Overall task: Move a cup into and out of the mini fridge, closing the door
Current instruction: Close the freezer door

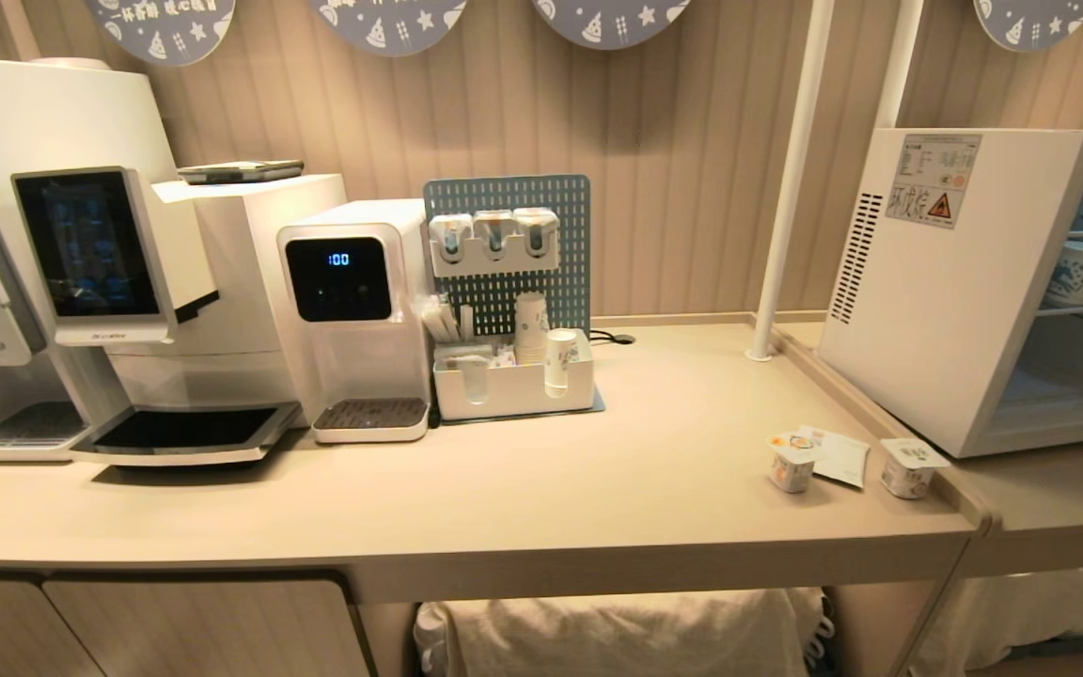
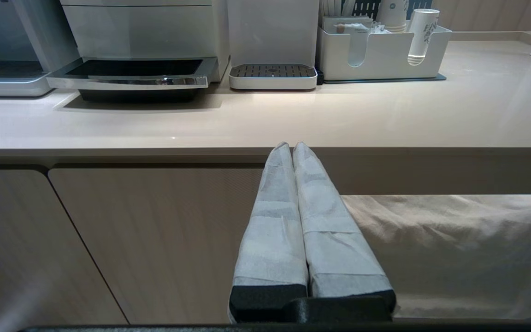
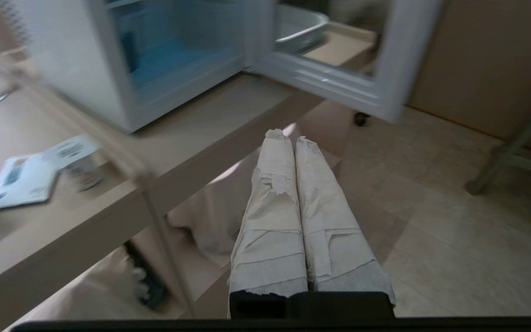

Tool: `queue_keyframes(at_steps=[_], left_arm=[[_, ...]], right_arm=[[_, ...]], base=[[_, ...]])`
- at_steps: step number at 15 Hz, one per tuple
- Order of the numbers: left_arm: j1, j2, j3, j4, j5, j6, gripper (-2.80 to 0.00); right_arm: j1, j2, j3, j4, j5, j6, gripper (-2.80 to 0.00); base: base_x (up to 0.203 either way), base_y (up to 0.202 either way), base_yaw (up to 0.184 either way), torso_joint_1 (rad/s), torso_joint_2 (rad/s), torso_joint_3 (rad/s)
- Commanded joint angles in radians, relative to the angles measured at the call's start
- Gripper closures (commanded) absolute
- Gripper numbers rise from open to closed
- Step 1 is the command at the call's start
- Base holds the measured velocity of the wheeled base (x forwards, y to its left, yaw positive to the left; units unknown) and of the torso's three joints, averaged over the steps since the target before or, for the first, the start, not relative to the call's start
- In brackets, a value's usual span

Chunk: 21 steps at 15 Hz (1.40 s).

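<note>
The white mini fridge (image 1: 955,282) stands at the right end of the counter with its inside showing. A white cup with a blue pattern (image 1: 1077,271) sits on its lower wire shelf. In the right wrist view the door (image 3: 325,78) hangs swung wide open, out past the counter's end beside the fridge (image 3: 62,60). My right gripper (image 3: 288,136) is shut and empty, below the counter edge in front of the fridge. Lower down in front of the cabinet, my left gripper (image 2: 291,146) is parked, shut and empty. Neither arm shows in the head view.
A coffee machine (image 1: 128,301), a water dispenser (image 1: 353,310) and an organizer with paper cups (image 1: 513,385) line the back of the counter (image 1: 541,508). Two small sealed pots (image 1: 792,465) (image 1: 908,467) and a leaflet (image 1: 838,454) lie near the fridge. A white pole (image 1: 786,179) rises beside it.
</note>
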Motion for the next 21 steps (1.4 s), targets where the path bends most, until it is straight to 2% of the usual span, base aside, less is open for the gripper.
queue_keyframes(at_steps=[1, 3, 5, 6, 8, 9, 11, 12, 13, 15, 21], left_arm=[[0.001, 0.001, 0.002, 0.000, 0.000, 0.000, 0.00], [0.001, 0.001, 0.002, 0.000, 0.000, 0.000, 0.00], [0.001, 0.001, 0.002, 0.000, 0.000, -0.001, 0.00], [0.001, 0.001, 0.002, 0.000, 0.000, 0.000, 0.00], [0.001, 0.001, 0.002, 0.000, 0.000, 0.000, 0.00], [0.001, 0.001, 0.002, 0.000, 0.000, 0.000, 0.00], [0.001, 0.001, 0.002, 0.000, 0.000, 0.000, 0.00], [0.000, 0.001, 0.002, 0.000, 0.000, 0.000, 0.00], [0.001, 0.001, 0.002, 0.000, 0.000, 0.000, 0.00], [0.001, 0.001, 0.002, 0.000, 0.000, 0.000, 0.00], [0.000, 0.001, 0.002, 0.000, 0.000, 0.000, 0.00]], right_arm=[[-0.053, -0.268, 0.030, 0.014, -0.013, -0.036, 0.00], [-0.082, -0.439, 0.071, 0.048, 0.023, -0.072, 0.00], [-0.095, -0.559, 0.155, 0.057, 0.131, -0.054, 0.00], [-0.098, -0.571, 0.202, 0.053, 0.268, -0.011, 0.00], [-0.102, -0.566, 0.265, 0.056, 0.590, 0.061, 0.00], [-0.103, -0.565, 0.277, 0.071, 0.710, 0.075, 0.00], [-0.103, -0.564, 0.290, 0.144, 0.925, 0.042, 0.00], [-0.103, -0.565, 0.301, 0.165, 0.974, -0.025, 0.00], [-0.103, -0.565, 0.311, 0.157, 0.982, -0.040, 0.00], [-0.104, -0.563, 0.316, 0.140, 0.958, 0.050, 0.00], [-0.104, -0.562, 0.316, 0.135, 0.952, 0.053, 0.00]], base=[[0.000, 0.000, 0.000, 0.000, 0.00, 0.000], [0.000, 0.000, 0.000, 0.000, 0.00, 0.000], [0.000, 0.000, 0.000, 0.000, 0.00, 0.000], [0.000, 0.000, 0.000, 0.000, 0.00, 0.000], [0.000, 0.000, 0.000, 0.000, 0.00, 0.000], [0.000, 0.000, 0.000, 0.000, 0.00, 0.000], [0.000, 0.000, 0.000, 0.000, 0.00, 0.000], [0.000, 0.000, 0.000, 0.000, 0.00, 0.000], [0.000, 0.000, 0.000, 0.000, 0.00, 0.000], [0.000, 0.000, 0.000, 0.000, 0.00, 0.000], [0.000, 0.000, 0.000, 0.000, 0.00, 0.000]])
